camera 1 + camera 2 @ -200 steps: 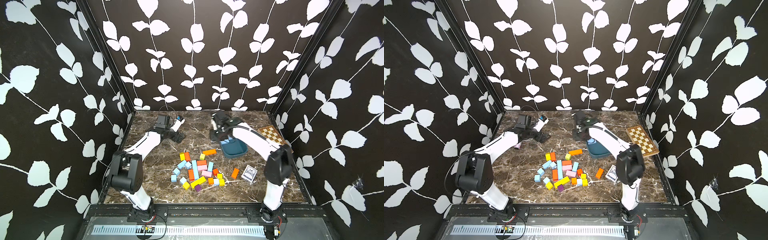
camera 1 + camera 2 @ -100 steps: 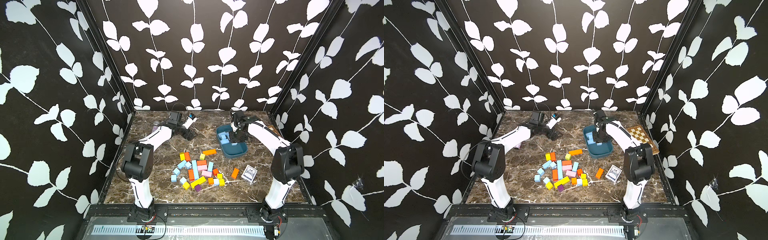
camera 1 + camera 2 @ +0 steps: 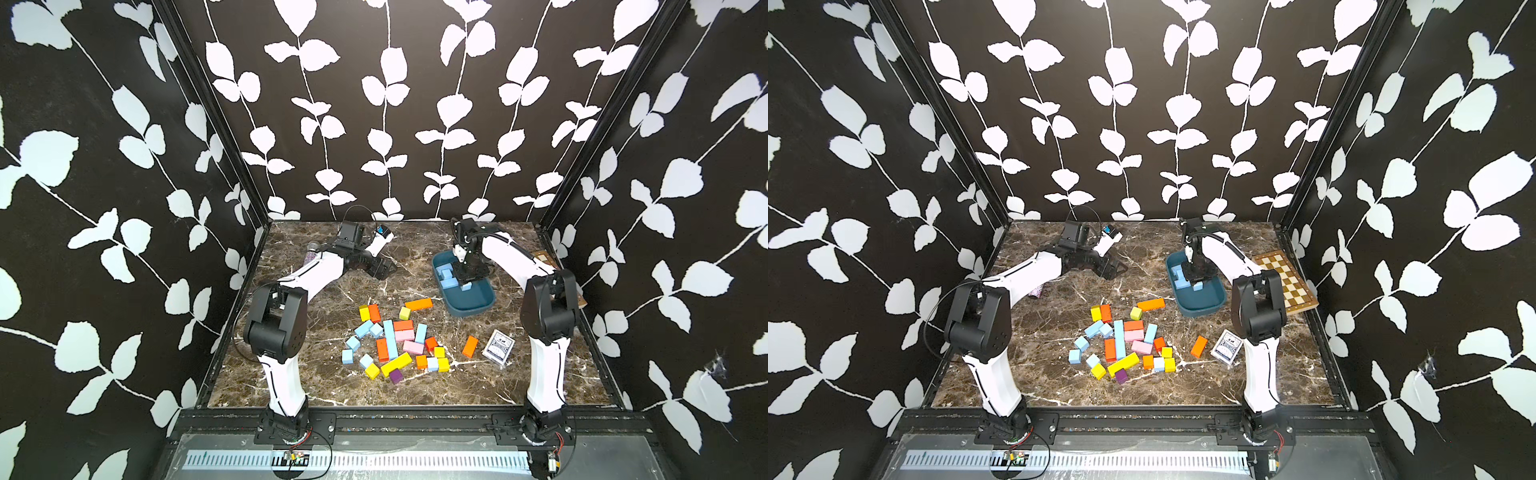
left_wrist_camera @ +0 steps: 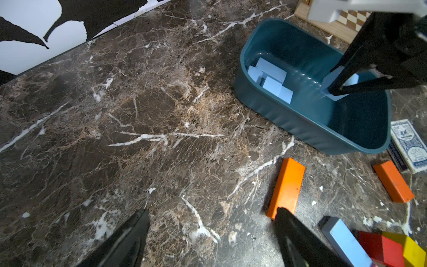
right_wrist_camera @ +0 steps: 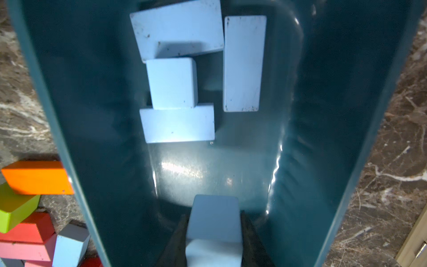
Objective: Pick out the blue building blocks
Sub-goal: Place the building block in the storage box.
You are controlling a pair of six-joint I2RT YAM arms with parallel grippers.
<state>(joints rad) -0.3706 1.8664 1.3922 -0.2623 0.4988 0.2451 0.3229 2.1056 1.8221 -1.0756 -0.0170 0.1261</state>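
Both top views: high, front, looking down over whole table (image 3: 332,386). Wrist views: close, both share teal tray (image 4: 300,120).

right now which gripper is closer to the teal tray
Right. The right gripper is inside the tray, shut on a blue block. The left gripper is open over the table, off to the tray's side, apart from it.

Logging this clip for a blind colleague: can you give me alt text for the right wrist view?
The right gripper is shut on a light blue block, held inside the dark teal tray. Four more blue blocks lie in the tray beyond it. Outside the tray, an orange block and other coloured blocks sit on the marble table.
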